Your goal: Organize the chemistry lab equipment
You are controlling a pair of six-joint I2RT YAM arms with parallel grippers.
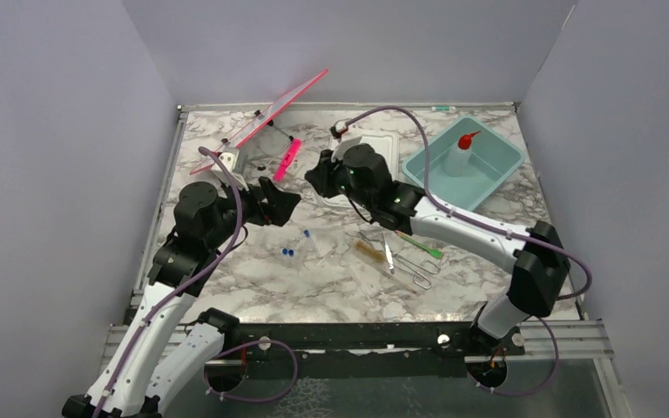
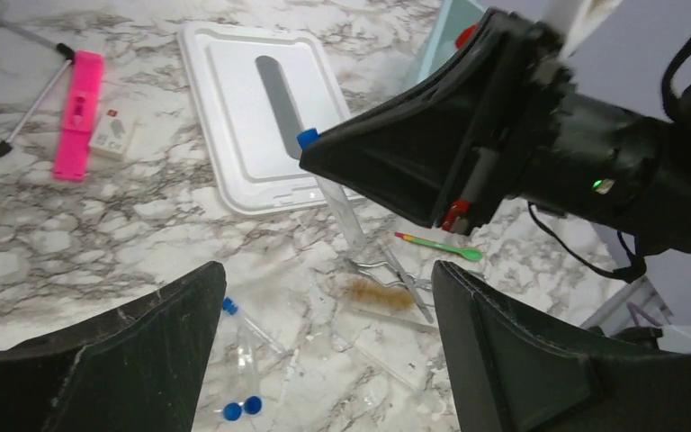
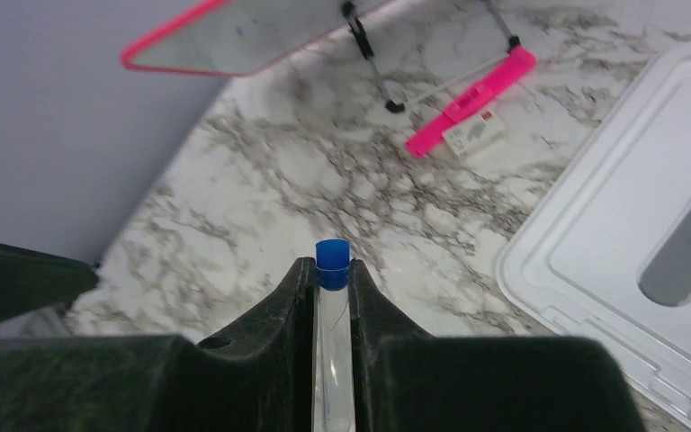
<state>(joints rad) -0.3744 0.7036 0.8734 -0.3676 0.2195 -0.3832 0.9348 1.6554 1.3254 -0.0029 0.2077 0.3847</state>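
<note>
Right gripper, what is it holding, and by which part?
A clear tube, pinched just below its blue cap between the jaws of the right gripper. The cap pokes out past the tips.

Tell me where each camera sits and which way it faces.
Top external: above and behind, looking down on the table; both arms show, bases at bottom.
Right wrist: on the right arm, facing the left wall; right gripper shut on a blue-capped tube.
Left wrist: on the left arm, facing rightward across the table; open left gripper at bottom.
Shared: both wrist views show that tube, the white lid and the pink bar.
</note>
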